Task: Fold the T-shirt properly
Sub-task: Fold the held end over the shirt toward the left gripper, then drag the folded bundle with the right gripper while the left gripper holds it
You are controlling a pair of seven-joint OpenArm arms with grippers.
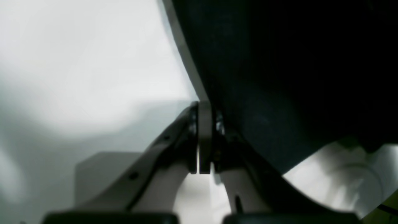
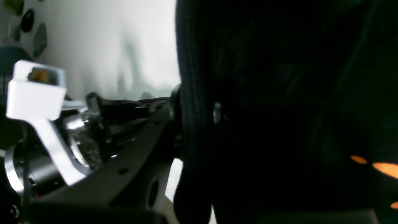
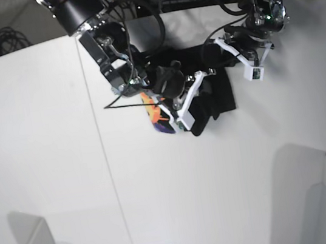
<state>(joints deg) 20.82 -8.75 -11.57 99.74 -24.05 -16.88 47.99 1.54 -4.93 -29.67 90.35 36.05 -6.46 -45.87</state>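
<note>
The T-shirt (image 3: 217,92) was a black cloth bunched into a compact, rumpled mass on the white table (image 3: 44,146), near its far edge. Its right part hung down in a dark, flat flap, while a small patch of orange, yellow and purple print showed at its lower left edge. Seen close from the right wrist, the fabric (image 2: 279,109) filled most of the frame with deep folds and a few orange marks low at the right; it was perhaps doubled over there.
</note>
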